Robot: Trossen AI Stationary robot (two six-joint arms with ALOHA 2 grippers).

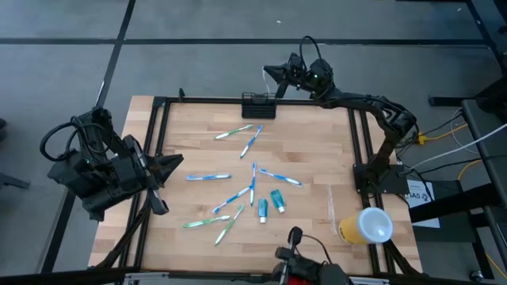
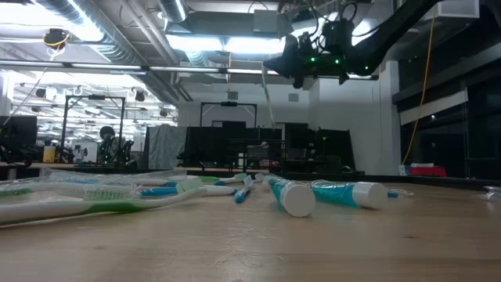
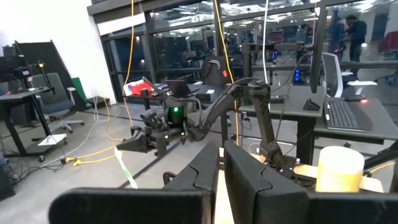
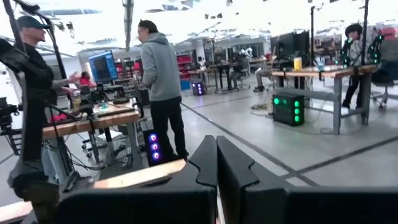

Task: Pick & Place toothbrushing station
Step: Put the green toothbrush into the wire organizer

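The right gripper (image 1: 272, 74) is raised above the far edge of the table, just beside the toothbrushing station (image 1: 258, 105), its fingers pressed together and a thin toothbrush (image 2: 268, 90) hanging between them, white with a green tip. The station, a low black mesh box, sits at the middle of that far edge. The step in hand appears to be delivery of the brush into the holder. To do it well the arm should centre the dangling tip over the opening, lower straight down, and release only once the brush is inside; a swinging handle could catch the wire rim. The left gripper (image 1: 176, 163) waits at the table's left edge, fingers closed on nothing. Remaining toothbrushes (image 1: 238, 132) and two teal tubes (image 1: 277, 201) lie scattered mid-table, two of the brushes close to the holder. A yellow cup (image 1: 365, 226) stands at the near right corner. Nothing obstructs the approach.
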